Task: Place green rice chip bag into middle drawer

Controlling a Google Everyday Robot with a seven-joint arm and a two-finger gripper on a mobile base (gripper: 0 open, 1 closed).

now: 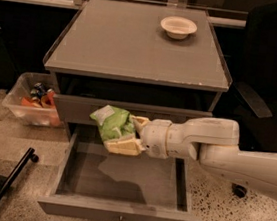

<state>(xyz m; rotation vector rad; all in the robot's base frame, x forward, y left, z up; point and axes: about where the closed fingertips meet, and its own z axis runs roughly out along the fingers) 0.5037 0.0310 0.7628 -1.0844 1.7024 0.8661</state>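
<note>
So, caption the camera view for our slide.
The pincer holds the green rice chip bag over the open middle drawer.

Middle drawer is pulled out, its flat floor bare and open from above. Over its back half hangs the gripper, clamped on the green rice chip bag, and the white arm crosses the drawer's right wall, so that side is blocked. Behind the drawer's rear, the upper drawer front walls things off. The drawer's front half is free. Left of it, on the floor, sit a plastic bin and a black pole.
</note>
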